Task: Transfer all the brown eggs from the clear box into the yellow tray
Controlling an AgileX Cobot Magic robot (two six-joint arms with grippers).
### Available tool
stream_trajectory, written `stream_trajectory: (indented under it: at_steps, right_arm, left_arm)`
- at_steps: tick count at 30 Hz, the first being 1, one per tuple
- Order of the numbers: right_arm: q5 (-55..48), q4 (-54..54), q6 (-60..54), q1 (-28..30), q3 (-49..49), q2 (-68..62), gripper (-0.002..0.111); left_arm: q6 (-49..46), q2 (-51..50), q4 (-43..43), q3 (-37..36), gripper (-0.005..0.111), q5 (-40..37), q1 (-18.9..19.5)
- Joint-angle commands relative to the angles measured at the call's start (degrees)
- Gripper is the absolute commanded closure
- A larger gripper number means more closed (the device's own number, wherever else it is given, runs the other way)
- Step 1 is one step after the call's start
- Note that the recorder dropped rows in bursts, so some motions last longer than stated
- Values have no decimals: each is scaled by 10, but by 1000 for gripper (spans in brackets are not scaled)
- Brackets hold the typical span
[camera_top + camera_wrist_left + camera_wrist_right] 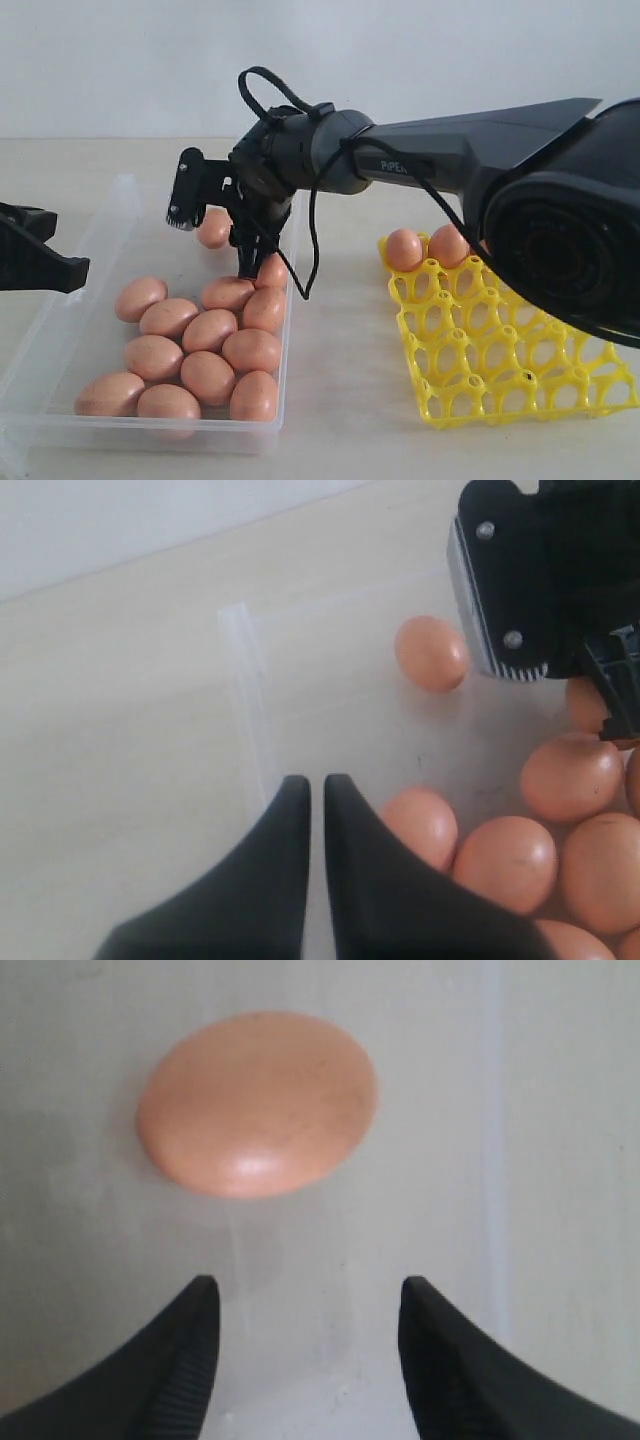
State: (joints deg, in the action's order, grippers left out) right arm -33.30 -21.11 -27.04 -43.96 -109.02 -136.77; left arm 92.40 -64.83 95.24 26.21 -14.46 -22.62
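Note:
Several brown eggs [210, 330] lie clustered in the clear box [60, 320] on the left. One lone egg [213, 228] rests apart at the box's far end. My right gripper [212, 246] reaches across and is half open just short of that lone egg [258, 1103], nothing between the fingers [190, 1350]. The yellow tray [500, 370] on the right holds two visible eggs [403, 250] in its far row; the arm hides part of it. My left gripper [308, 782] is shut and empty, over the box's left rim [245, 680], beside the cluster [505, 860].
The right arm's black body [560, 200] fills the upper right of the exterior view and spans above the gap between box and tray. The light wooden table [340, 400] carries both containers. A pale wall stands behind.

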Motion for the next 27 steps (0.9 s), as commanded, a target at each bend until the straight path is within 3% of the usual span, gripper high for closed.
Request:
stream_trajectory:
  at_steps: [1, 6, 13, 19, 27]
  right_arm:
    - [11, -1, 163, 0, -3, 59, 60]
    - [3, 65, 265, 4, -50, 88, 62]
    - [-85, 374, 206, 41, -146, 53, 63]
    - [-189, 383, 212, 62, -185, 3, 63]
    - [-181, 307, 208, 62, -185, -29, 63]
  left_arm:
    - [0, 5, 3, -2, 103, -1, 2]
    - [0, 5, 3, -2, 103, -4, 2]
    - [1, 5, -1, -2, 103, -3, 2]
    - [0, 5, -1, -2, 103, -3, 2]
    - [-3, 5, 0, -2, 103, -5, 2]
